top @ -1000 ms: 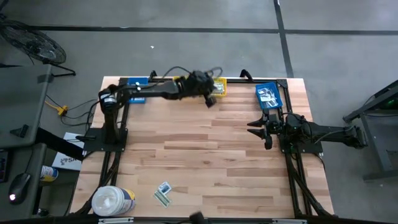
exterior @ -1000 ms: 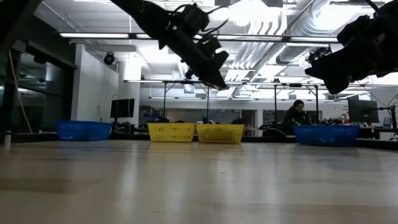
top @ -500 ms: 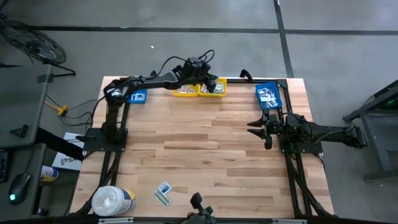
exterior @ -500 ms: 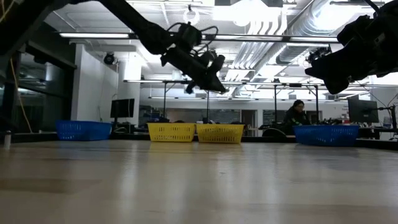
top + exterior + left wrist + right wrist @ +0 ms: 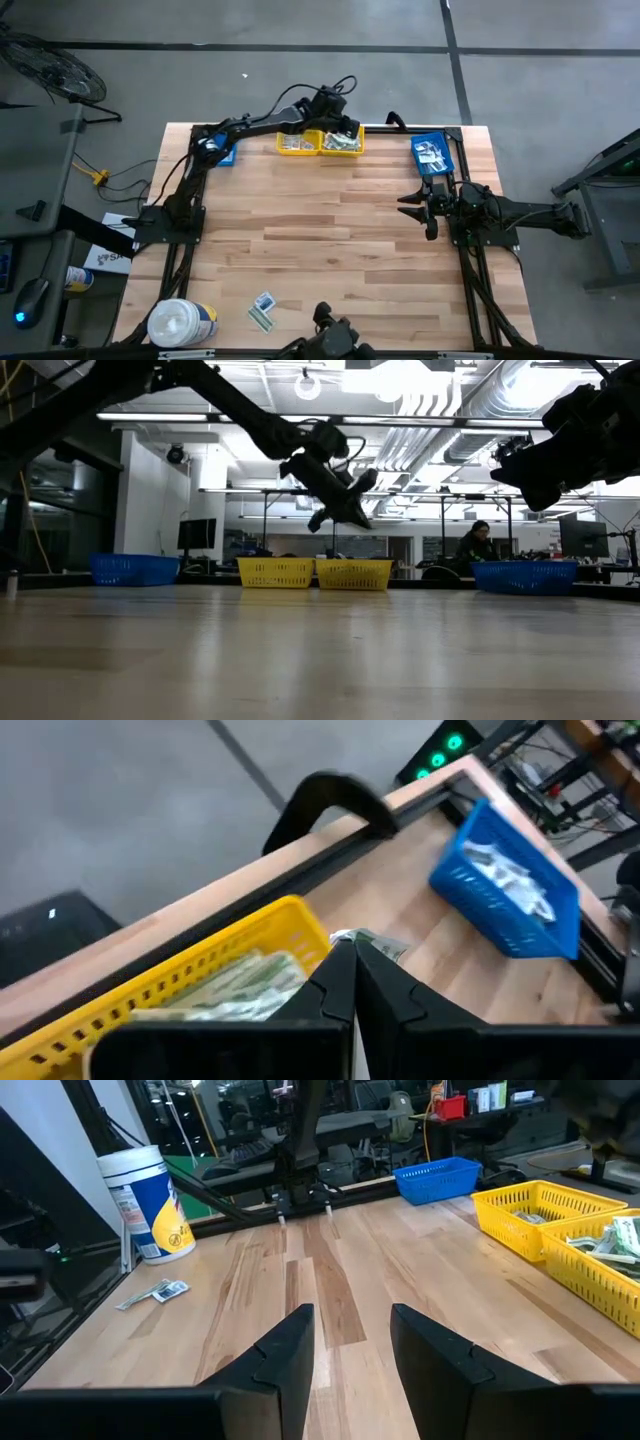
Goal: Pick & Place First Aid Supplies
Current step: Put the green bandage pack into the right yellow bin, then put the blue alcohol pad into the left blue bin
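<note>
Flat paper packets: pale green-white strips piled in the two yellow bins (image 5: pixel 320 144) at upper centre of the high view; white squarish packets heaped in the blue bin (image 5: pixel 433 156) at upper right; two loose packets (image 5: pixel 263 310) lying flat at lower left.

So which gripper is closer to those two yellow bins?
The left gripper: it's right over the yellow bins. The right gripper waits nearer mid-table.
</note>
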